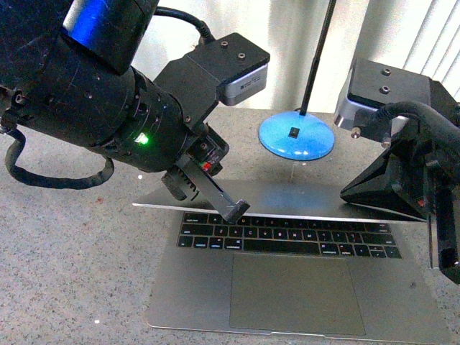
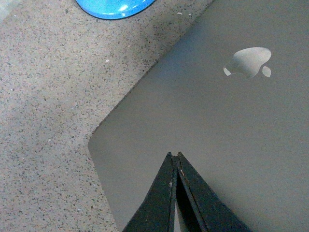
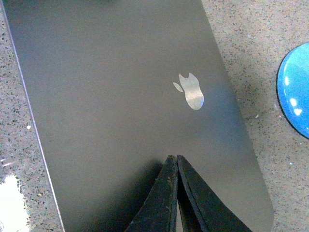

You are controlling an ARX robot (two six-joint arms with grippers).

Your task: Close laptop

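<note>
Laptop (image 1: 295, 287) noted on the speckled counter (image 1: 72, 251), straight ahead, long axis running left to right across the robot's front. Lid (image 1: 309, 195) is seen lowered to a shallow angle over the keys, hinge on the far side, free edge toward the robot. A gap is left, so closure is judged incomplete. Left gripper (image 1: 235, 210): fingers clenched together, nothing held, tip apparently laid on the lid's back near its left free edge. Right gripper (image 3: 173, 162): likewise clenched empty, tip on the lid's back toward the right end. The lid lies directly under both tips, so remaining travel is judged straight down. Blue lamp base (image 1: 296, 135) noted behind the laptop
</note>
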